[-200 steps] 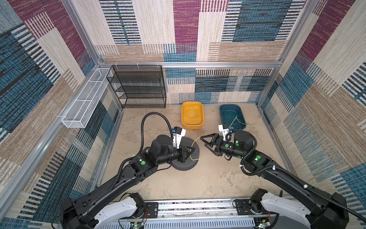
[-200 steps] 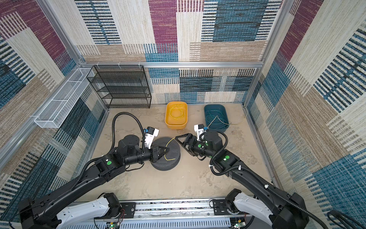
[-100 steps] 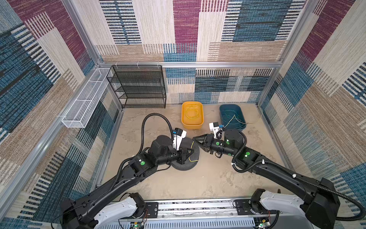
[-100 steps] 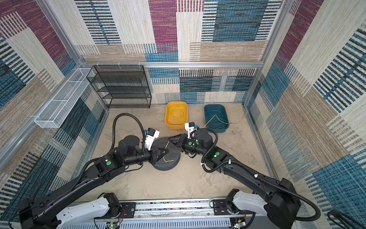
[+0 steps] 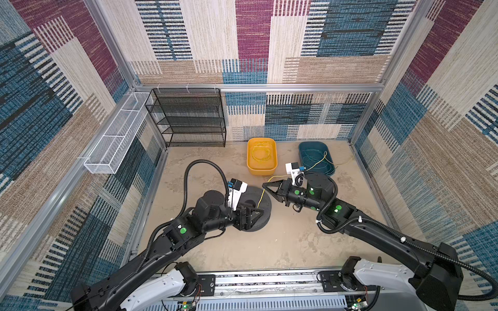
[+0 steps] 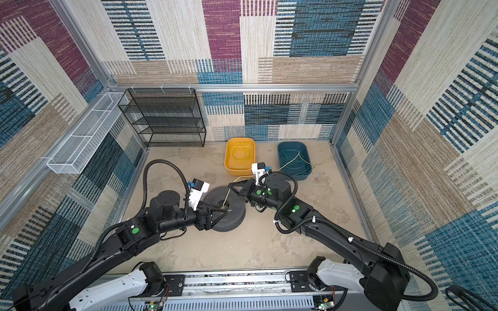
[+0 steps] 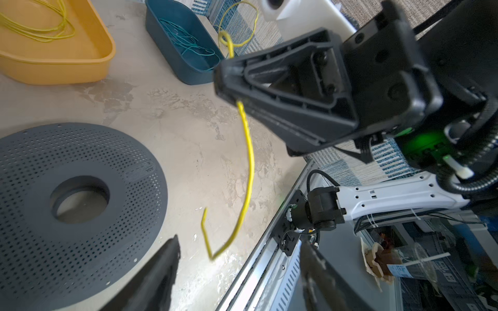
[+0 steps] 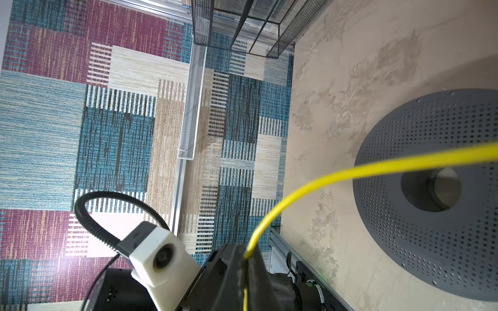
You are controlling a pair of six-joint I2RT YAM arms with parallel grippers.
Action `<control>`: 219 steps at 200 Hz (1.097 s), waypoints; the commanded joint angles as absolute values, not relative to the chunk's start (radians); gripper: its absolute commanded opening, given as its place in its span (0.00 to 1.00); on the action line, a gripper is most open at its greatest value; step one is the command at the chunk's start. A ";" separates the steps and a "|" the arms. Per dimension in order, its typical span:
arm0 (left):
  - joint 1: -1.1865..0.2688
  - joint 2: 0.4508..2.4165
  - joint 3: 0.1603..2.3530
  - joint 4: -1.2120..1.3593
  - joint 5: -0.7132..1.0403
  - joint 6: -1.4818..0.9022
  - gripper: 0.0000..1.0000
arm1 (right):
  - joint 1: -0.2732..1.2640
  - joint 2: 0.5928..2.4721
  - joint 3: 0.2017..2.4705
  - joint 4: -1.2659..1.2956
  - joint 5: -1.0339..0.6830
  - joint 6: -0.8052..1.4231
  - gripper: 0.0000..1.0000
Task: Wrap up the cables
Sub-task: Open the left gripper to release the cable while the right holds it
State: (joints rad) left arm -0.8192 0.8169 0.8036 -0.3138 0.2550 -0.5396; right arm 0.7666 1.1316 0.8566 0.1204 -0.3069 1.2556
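The left gripper hangs spread by the perforated grey spool on the tabletop. Just beyond, the right gripper pinches a yellow cable whose free end dangles near the spool. Farther back, a coiled cable lies in the yellow tub, beside a teal tub.

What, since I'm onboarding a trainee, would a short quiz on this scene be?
1. True or false: the jaws of the right arm are shut on the yellow cable.
2. One word: how do the jaws of the left arm stand?
3. A coil of cable lies in: A) the yellow bin, B) the black rack, C) the white basket?
Key: 1 true; 2 open; 3 A.
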 commanded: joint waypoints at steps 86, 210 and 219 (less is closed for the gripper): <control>-0.865 0.725 0.497 0.101 -0.012 -0.619 0.43 | 0.768 1.051 0.808 0.187 -0.215 1.341 0.00; -1.057 0.962 0.357 0.815 -0.205 -0.211 0.46 | 0.767 1.041 0.738 0.343 -0.200 1.478 0.00; -1.057 0.982 0.352 0.855 -0.226 -0.207 0.42 | 0.767 1.035 0.736 0.335 -0.197 1.477 0.00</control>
